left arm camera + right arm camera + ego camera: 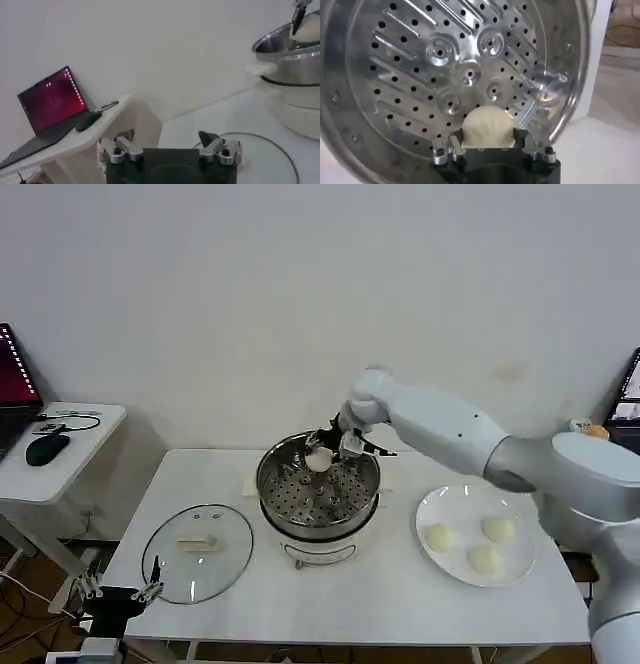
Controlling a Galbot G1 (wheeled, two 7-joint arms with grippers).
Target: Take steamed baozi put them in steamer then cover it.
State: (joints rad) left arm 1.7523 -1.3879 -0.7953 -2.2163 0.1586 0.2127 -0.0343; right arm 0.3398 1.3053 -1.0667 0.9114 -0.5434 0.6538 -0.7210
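At the bench centre: the round shiny stainless-steel steamer basket with a perforated floor [318,484] sits on its white pot base; no bun lies on the floor yet.
Right gripper [330,450]: poised above the basket's far rim, jaws clamped on one small cream-white dough bun [488,127].
Key relation: the held bun hangs straight over the perforated floor, near the rear wall; the next move looks to be a short descent and release. The bun is round, so no long axis matters.
Remaining buns: three cream-white baozi [483,542] rest on the flat white plate [432,509] toward the bench's right edge, nearer the right arm.
Cover: the round transparent glass lid with a pale beige bar handle [198,550] lies flat near the front-left corner, nearer the left arm.
Left gripper [170,150]: parked high just off the front-left corner, jaws spread and empty.
Writing: none readable.
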